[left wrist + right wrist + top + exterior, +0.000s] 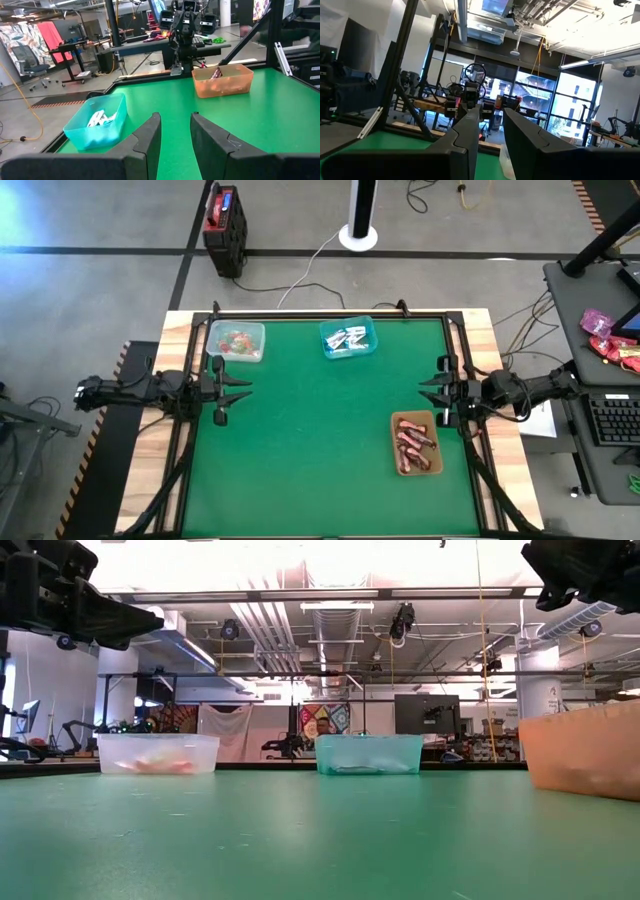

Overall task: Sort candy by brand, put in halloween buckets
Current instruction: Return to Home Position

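Three containers stand on the green mat. The pale mint container (237,340) at the far left holds red-pink twists. The teal container (348,338) at the far middle holds white-and-blue packets, also seen in the left wrist view (97,125). The amber tray (416,442) near the right edge holds dark red-brown bars, and shows in the left wrist view (222,80). My left gripper (238,388) hovers mostly closed at the left edge, raised above the mat. My right gripper (432,390) hovers mostly closed at the right edge, just beyond the amber tray.
The green mat (320,450) spreads bare between the containers, with a dark frame along its edges. Wooden table margins lie on both sides. A red-and-black box (224,218) and cables lie on the floor beyond the far edge.
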You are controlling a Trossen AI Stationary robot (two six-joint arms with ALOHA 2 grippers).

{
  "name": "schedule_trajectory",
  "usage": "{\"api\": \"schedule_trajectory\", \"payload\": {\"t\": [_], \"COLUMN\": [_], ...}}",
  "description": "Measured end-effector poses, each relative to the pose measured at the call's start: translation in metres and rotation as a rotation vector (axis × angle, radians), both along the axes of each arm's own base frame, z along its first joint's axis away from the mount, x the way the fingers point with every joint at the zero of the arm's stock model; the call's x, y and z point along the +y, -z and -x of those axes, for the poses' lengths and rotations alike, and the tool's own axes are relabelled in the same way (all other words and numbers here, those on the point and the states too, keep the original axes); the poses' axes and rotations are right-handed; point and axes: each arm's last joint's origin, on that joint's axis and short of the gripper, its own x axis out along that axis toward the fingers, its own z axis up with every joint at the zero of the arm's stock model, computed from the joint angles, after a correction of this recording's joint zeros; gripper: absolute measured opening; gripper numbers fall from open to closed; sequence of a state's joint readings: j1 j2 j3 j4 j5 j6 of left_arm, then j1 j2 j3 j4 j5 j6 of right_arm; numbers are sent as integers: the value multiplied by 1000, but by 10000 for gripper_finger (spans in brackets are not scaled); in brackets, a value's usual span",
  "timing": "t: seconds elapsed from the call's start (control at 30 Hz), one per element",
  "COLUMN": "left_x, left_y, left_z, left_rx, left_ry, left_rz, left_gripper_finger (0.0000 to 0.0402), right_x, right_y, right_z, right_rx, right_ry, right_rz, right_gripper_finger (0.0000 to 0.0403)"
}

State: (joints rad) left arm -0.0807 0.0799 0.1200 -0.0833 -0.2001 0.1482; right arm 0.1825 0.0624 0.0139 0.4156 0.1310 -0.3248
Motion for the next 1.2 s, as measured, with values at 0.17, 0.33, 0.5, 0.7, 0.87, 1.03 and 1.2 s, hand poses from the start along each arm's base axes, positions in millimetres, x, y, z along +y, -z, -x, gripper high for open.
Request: {"api": "schedule_trajectory", "payload": {"t": [0.17, 0.33, 0.5, 0.7, 0.87, 1.03, 1.2], "left_x": [0, 0, 0, 0, 0, 0, 0], "left_y": [0, 0, 0, 0, 0, 0, 0], "left_z": [0, 0, 0, 0, 0, 0, 0], "left_rx": [0, 0, 0, 0, 0, 0, 0], "left_ry": [0, 0, 0, 0, 0, 0, 0], "left_rz": [0, 0, 0, 0, 0, 0, 0], "left_gripper_finger": [88, 88, 88, 88, 88, 88, 88], "right_x": [0, 0, 0, 0, 0, 0, 0], "right_y": [0, 0, 0, 0, 0, 0, 0], "right_z": [0, 0, 0, 0, 0, 0, 0], "right_rx": [0, 0, 0, 0, 0, 0, 0], "right_ry": [0, 0, 0, 0, -1, -1, -1], "right_rz": [0, 0, 0, -1, -3, -3, -3], "right_gripper_finger": [76, 73, 80, 86, 80, 73, 76]}}
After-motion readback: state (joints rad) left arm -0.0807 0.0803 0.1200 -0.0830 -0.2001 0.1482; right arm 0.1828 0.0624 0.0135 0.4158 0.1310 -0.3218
